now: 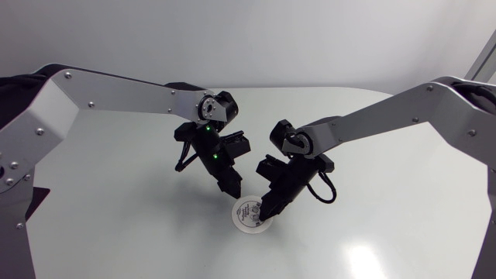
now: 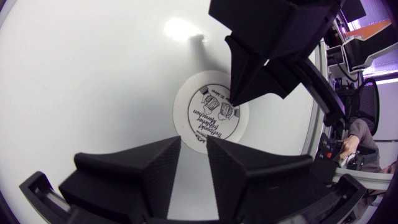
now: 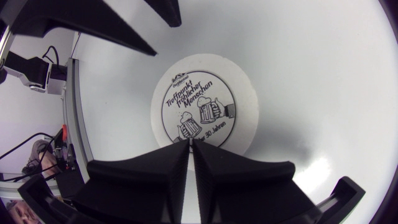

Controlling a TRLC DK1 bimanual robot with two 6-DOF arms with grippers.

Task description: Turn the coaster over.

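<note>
Centrally, round printed coaster [image 1: 248, 218] on glossy table [image 1: 372, 232], right hand [image 3: 190, 145] closed, left hand [image 2: 194, 144] slightly parted, both empty.

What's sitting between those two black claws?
A round printed coaster, flat on the table. The left wrist view shows it just ahead of the left gripper, with the right gripper tips over its far side.

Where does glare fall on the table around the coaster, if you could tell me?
Left wrist view: a bright spot on the table beyond the coaster, clear of it. Right wrist view: a fainter sheen beside the coaster, none on it.
</note>
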